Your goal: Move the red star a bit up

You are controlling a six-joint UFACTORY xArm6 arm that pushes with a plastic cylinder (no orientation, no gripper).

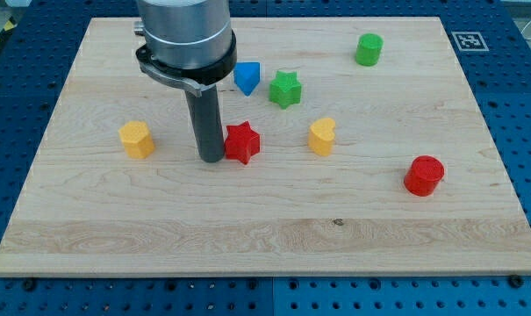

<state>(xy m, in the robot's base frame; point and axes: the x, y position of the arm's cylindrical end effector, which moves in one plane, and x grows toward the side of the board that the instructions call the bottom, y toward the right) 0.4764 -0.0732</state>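
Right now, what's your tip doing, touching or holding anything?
My tip: no hand, holds nothing; it sits on the board right against the red star's left side in view, apparently touching.

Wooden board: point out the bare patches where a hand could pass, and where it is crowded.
Free: the wide strip of the board along the view's bottom, below the yellow block and red cylinder. Crowded: the middle, where my tip sits just left of the red star, with the blue block, green star and yellow heart nearby.
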